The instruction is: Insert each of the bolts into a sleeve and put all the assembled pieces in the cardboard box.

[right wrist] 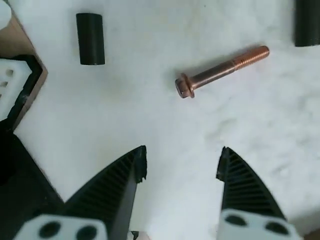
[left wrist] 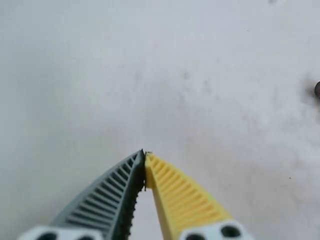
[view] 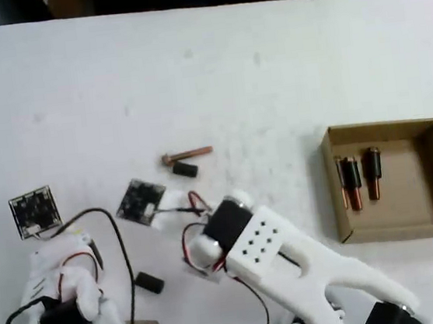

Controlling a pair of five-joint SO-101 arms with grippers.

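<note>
A copper bolt [right wrist: 220, 72] lies on the white table just ahead of my right gripper [right wrist: 182, 162], which is open and empty. One black sleeve [right wrist: 90, 38] lies off to one side of it and a second sleeve [right wrist: 306, 22] sits at the frame's edge. From above, a second bolt [view: 188, 156] rests against a sleeve [view: 184, 169], and another sleeve [view: 149, 282] lies between the two arms. The cardboard box [view: 341, 187] at the right holds three assembled pieces [view: 357, 177]. My left gripper [left wrist: 145, 156] is shut with nothing in it, over bare table.
The right arm [view: 273, 245] stretches from the bottom right toward the table's middle, with red and black wires beside it. The left arm [view: 60, 301] sits at the bottom left corner. A brown-edged white part [right wrist: 20, 75] lies close to the right gripper.
</note>
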